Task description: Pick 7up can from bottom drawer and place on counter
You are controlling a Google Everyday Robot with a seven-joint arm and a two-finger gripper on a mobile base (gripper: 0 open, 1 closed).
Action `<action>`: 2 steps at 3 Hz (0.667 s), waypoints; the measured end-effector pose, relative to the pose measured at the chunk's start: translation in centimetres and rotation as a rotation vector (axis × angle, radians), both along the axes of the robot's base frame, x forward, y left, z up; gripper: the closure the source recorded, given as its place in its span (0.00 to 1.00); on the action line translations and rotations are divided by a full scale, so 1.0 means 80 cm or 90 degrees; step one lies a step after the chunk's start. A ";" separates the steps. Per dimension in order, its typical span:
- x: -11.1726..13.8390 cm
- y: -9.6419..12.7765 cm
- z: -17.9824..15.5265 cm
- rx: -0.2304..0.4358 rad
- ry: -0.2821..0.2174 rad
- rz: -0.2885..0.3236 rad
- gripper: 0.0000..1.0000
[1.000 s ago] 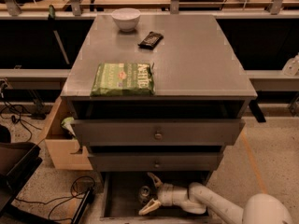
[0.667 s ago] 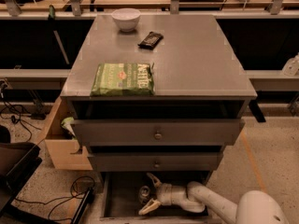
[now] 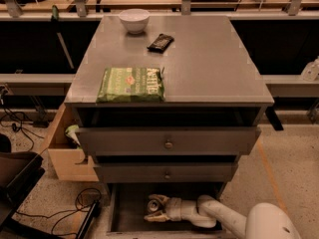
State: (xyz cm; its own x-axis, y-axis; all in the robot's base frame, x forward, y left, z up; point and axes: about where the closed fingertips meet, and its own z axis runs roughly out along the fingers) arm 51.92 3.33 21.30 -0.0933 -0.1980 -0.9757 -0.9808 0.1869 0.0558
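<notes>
The bottom drawer (image 3: 124,210) is pulled open at the foot of the cabinet, dark and shallow. My gripper (image 3: 155,209) reaches into it from the right on a white arm (image 3: 214,214). The 7up can (image 3: 156,201) shows only as a small silvery top right at the gripper, with most of its body hidden. The counter (image 3: 209,59) is the broad grey top of the cabinet, well above the gripper.
On the counter lie a green chip bag (image 3: 130,84), a dark snack bar (image 3: 160,42) and a white bowl (image 3: 134,20). Two knobbed drawers (image 3: 168,142) overhang the bottom drawer. A wooden box (image 3: 65,156) stands to the left and cables lie on the floor.
The gripper's fingers are closing around the can. The gripper stays in the bottom drawer at the can, and the arm has shifted only slightly.
</notes>
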 end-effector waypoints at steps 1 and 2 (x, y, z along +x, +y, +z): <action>-0.001 0.003 0.000 0.001 0.001 0.002 0.64; -0.002 0.005 0.000 0.003 0.001 0.004 0.87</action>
State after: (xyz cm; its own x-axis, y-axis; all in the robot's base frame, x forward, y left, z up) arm 51.76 3.77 21.32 -0.0945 -0.1944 -0.9764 -0.9817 0.1812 0.0589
